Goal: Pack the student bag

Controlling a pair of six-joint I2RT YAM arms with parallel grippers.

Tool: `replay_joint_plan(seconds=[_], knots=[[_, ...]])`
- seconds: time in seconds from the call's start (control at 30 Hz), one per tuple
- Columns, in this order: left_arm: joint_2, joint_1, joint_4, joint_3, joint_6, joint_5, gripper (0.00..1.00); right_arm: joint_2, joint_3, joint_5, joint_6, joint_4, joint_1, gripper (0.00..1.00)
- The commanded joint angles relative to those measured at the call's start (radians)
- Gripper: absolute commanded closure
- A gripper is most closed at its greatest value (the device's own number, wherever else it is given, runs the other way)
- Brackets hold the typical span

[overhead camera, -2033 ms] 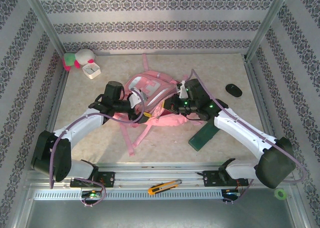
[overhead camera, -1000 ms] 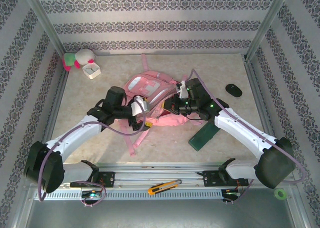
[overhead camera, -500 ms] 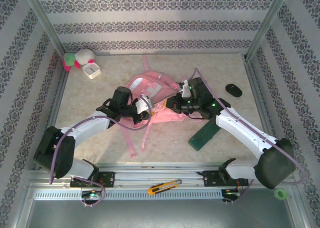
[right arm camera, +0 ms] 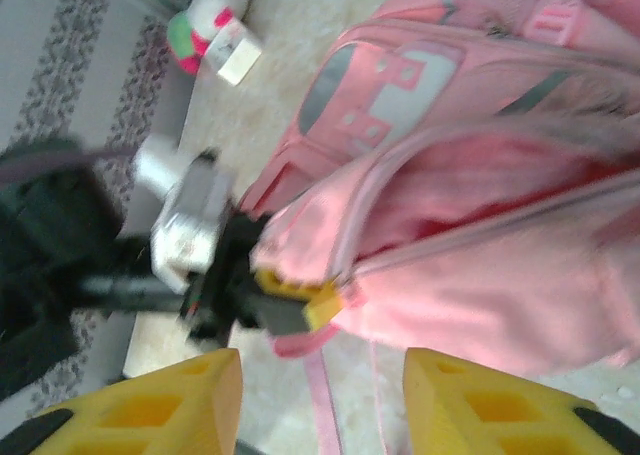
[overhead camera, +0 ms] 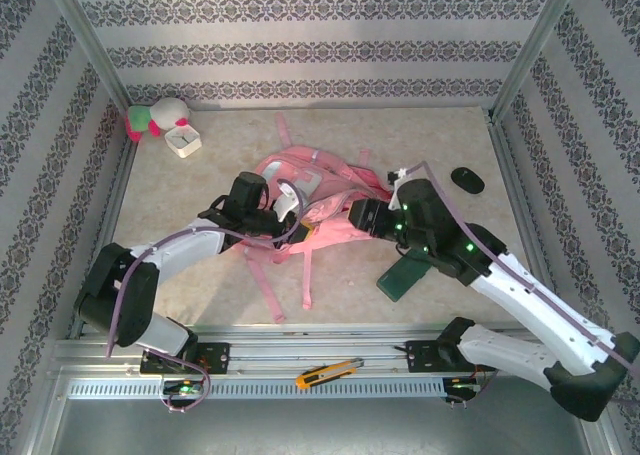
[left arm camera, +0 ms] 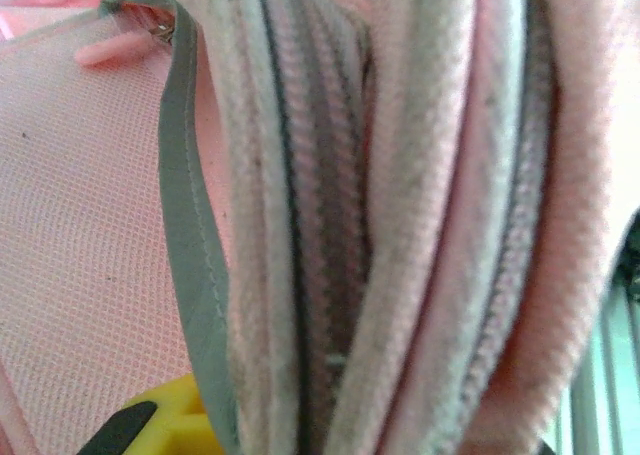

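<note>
left gripper [right arm camera: 298, 310] pinches the bag [overhead camera: 322, 210] at its 7 o'clock edge; right gripper [right arm camera: 320, 405] hangs wide and empty at 4 o'clock.

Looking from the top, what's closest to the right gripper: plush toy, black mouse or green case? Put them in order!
1. green case, close beside the arm.
2. black mouse, far right side.
3. plush toy, far left corner.

No legible text, brand, number or sign, white patches [right arm camera: 400, 93] on student bag [overhead camera: 315, 190] blank shapes, marking on small white box [overhead camera: 183, 138] at tabletop [overhead camera: 420, 140] far left corner too small to read
</note>
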Motion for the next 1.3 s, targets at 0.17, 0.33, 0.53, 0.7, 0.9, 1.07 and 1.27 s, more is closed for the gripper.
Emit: replay_joint_plan(seconds=[0.17, 0.33, 0.53, 0.7, 0.9, 1.07, 1.27], knots=[[0.05, -0.007, -0.073, 0.064, -0.189, 0.141, 1.0, 0.218, 0.019, 0.266, 0.113, 0.045, 0.233, 0.61], [0.037, -0.005, -0.084, 0.068, -0.188, 0.153, 1.0, 0.299, -0.044, 0.287, 0.166, 0.21, 0.222, 0.63], [0.037, -0.004, -0.047, 0.063, -0.217, 0.19, 1.0, 0.329, -0.11, 0.245, 0.179, 0.354, 0.17, 0.63], [0.04, -0.005, 0.012, 0.054, -0.255, 0.216, 1.0, 0.362, -0.104, 0.208, 0.165, 0.374, 0.127, 0.64], [0.033, -0.006, 0.037, 0.058, -0.267, 0.224, 1.0, 0.411, -0.058, 0.246, 0.166, 0.268, 0.118, 0.69], [0.031, -0.005, 0.03, 0.062, -0.259, 0.216, 1.0, 0.447, 0.045, 0.377, 0.176, 0.0, 0.144, 0.78], [0.031, -0.006, 0.033, 0.062, -0.258, 0.211, 1.0, 0.448, 0.029, 0.38, 0.2, 0.014, 0.144, 0.75]])
